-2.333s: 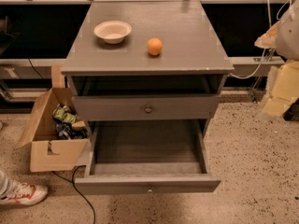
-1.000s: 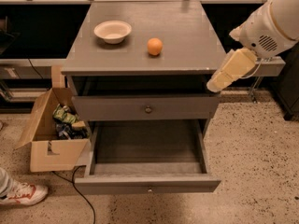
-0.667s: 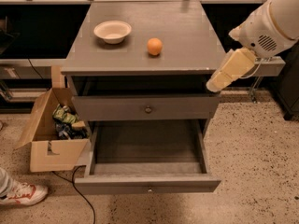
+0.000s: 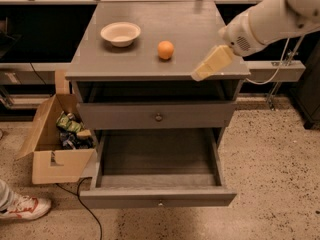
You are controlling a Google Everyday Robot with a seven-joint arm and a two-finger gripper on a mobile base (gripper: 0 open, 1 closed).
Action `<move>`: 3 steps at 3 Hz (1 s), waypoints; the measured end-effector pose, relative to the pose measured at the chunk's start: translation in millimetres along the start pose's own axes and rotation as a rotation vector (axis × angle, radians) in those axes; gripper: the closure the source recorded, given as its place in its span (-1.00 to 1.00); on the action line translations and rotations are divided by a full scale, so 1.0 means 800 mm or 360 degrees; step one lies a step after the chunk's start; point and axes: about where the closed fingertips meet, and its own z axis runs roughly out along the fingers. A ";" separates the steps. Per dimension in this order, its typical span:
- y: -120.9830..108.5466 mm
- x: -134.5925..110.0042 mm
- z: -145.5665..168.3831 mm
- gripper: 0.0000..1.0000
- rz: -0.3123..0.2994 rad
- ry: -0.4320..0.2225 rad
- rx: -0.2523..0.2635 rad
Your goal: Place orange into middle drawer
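Nearby, orange (image 4: 165,49) apart from pincer (image 4: 198,74)

Open middle drawer (image 4: 157,156), orange (image 4: 165,49) on cabinet top (image 4: 190,21), tool (image 4: 200,74) over its right edge

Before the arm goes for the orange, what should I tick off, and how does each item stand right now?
1. Orange sits alone on the cabinet top, nothing touching it: ok.
2. Middle drawer pulled out, open from above: ok.
3. Gripper to the right of the orange, over the top's front right corner, apart from the fruit: ok.
4. Bowl lies left of the orange, away from the gripper's side: ok.
5. Cardboard box clear of the drawer's left wall: cannot tell.
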 end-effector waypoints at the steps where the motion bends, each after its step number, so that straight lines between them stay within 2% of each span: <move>1: -0.038 -0.025 0.071 -1.00 0.0087 -0.0111 0.0024; 2: -0.066 -0.052 0.152 -1.00 0.0205 -0.0196 0.0058; 3: -0.077 -0.065 0.189 -1.00 0.0275 -0.0236 0.0080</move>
